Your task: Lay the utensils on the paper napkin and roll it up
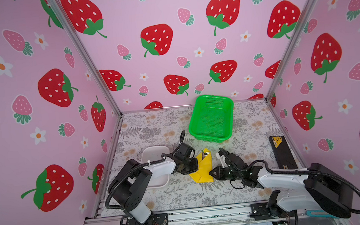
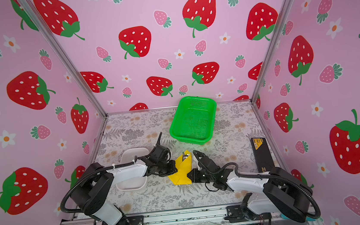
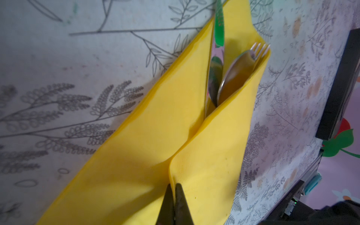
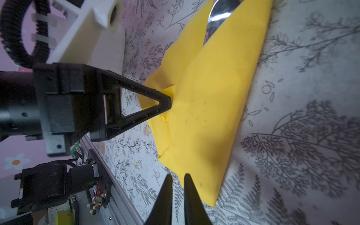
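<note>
Paper napkin — folded, left claw pinching its edge

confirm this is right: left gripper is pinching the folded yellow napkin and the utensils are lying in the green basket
One slip: the utensils sit, as the left wrist view shows, inside the fold of the paper napkin, heads poking out, not in the green basket. The left gripper does pinch that napkin.
</note>
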Robot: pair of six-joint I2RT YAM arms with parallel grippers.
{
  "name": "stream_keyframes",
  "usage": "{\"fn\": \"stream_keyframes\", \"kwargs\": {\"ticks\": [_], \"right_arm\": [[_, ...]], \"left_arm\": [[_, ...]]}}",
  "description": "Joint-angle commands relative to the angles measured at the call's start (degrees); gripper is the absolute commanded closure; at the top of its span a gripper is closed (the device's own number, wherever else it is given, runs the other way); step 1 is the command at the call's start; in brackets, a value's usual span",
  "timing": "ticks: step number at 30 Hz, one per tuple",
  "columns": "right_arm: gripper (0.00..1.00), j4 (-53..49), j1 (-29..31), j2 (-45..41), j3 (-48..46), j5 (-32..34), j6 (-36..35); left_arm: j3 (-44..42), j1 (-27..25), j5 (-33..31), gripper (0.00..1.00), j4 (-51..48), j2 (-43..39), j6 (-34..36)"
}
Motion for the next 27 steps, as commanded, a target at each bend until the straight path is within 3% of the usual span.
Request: {"fn": "stream_keyframes", "kwargs": {"ticks": [1,8,27], "right_arm": [[0.86,0.2,0.6,4.3,2.8,-4.9,-2.7],[0.87,-0.2,3.4,11.3,7.4,-4.4,-3.2],[0.88,-1.5,3.9,17.1,8.7,-2.7,-2.9]], "left_arm": [[2.3,0.2,-0.2,1.00,-1.0,0.2,0.7],[2.4,0.2,0.0,1.00,-1.3,0.2,0.8],[2.2,0.2,-0.3,0.98,-1.5,-0.5,0.9]]}}
